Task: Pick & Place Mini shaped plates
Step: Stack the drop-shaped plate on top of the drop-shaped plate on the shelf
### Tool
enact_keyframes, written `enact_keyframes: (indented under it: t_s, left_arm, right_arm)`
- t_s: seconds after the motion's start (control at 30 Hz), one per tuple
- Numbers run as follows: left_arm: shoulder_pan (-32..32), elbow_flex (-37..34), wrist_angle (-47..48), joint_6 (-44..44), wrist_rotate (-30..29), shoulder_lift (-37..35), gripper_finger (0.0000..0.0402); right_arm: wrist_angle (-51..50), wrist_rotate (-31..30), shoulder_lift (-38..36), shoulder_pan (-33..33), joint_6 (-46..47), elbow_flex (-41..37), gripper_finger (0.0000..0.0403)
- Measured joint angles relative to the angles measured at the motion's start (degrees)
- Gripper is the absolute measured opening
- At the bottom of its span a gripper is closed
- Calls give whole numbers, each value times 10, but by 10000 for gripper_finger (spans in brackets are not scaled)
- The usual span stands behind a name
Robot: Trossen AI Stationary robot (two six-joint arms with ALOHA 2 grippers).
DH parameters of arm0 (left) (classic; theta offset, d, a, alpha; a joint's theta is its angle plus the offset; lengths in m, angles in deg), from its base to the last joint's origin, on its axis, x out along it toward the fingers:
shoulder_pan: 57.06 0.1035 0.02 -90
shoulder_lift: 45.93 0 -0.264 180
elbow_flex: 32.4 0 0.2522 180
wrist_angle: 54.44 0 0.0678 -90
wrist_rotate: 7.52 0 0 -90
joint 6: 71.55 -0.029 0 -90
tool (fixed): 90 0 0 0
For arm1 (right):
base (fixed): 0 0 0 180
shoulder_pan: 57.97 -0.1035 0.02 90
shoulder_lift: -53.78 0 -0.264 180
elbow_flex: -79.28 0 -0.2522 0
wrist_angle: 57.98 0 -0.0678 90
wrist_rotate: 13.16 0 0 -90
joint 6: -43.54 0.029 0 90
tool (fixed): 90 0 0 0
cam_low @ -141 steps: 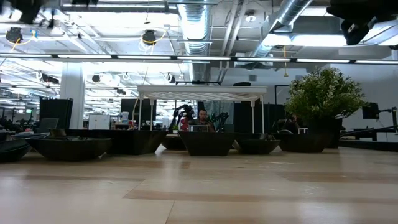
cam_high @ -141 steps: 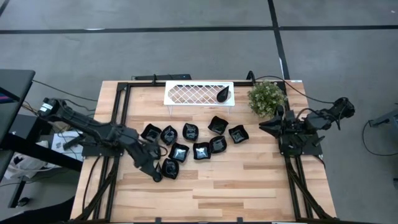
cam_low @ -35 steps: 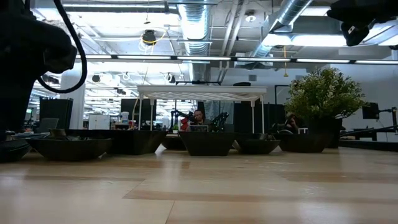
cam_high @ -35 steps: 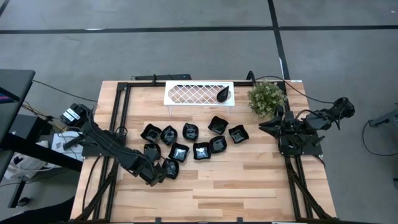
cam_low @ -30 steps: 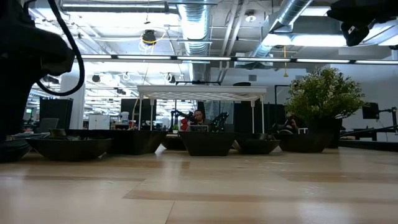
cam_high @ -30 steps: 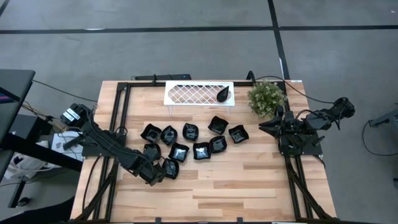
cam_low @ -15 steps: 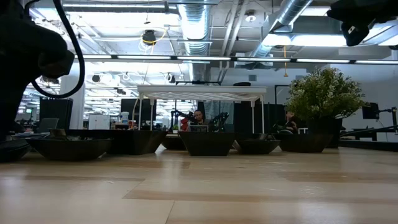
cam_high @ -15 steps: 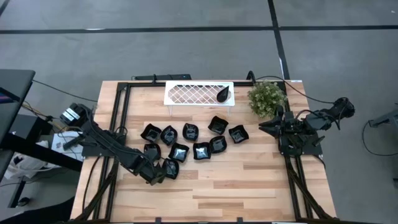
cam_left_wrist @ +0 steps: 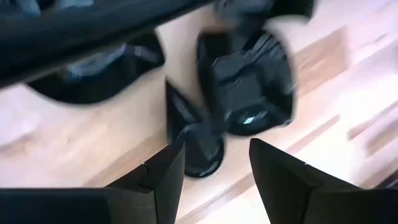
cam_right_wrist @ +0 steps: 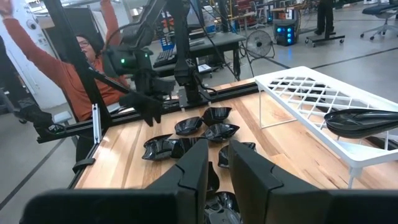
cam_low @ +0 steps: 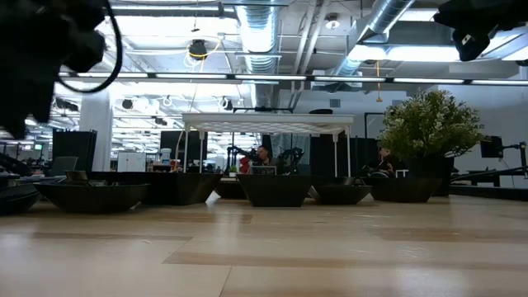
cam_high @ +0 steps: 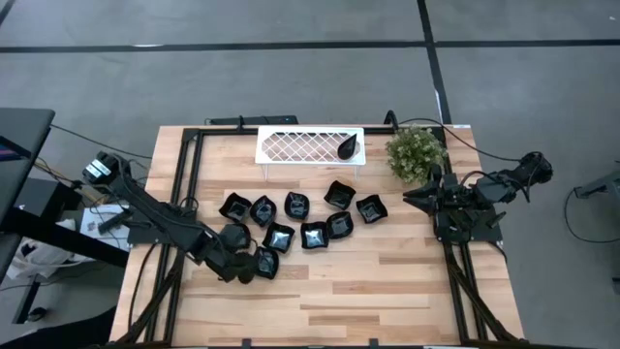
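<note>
Glossy black mini shaped plates (cam_high: 291, 225) (wavy rims, some teardrop-shaped) cluster on the pale wooden table (cam_high: 387, 281). Left gripper (cam_left_wrist: 214, 171) hovers spread above them. Right gripper (cam_right_wrist: 214, 171) waits nearly closed, empty.

The wooden table (cam_high: 387, 281) carries black mini plates (cam_high: 313, 235), a white lattice tray (cam_high: 295, 145) and a plant (cam_high: 415, 153)

So the mini shaped plates (cam_high: 308, 221) are small glossy black dishes, mostly squarish with wavy rims, most sitting upright in a loose cluster across the middle of the desk (cam_high: 387, 281). One teardrop-shaped plate (cam_high: 347, 146) lies on the white lattice tray (cam_high: 291, 145), near its right end.
</note>
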Motion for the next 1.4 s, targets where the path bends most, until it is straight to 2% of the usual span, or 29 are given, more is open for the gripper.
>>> enact_keyframes:
  t_s: [0.1,0.2,0.4,0.67,0.87,1.4]
  left_arm:
    - [0,0,1,0,-41,-21,182]
    - [0,-4,-2,-17,-50,-29,182]
    - [0,-31,-24,-15,-5,-29,182]
    - [-2,-46,-58,-15,3,-27,182]
    - [-3,-71,-86,-13,58,-26,182]
    - [-3,-77,-96,-10,63,-24,182]
  right_arm:
    - [0,0,0,0,0,0,60]
    - [0,0,0,0,0,0,60]
    - [1,0,0,0,0,0,60]
    - [1,0,0,0,0,0,60]
    - [1,0,0,0,0,0,60]
    - [1,0,0,0,0,0,60]
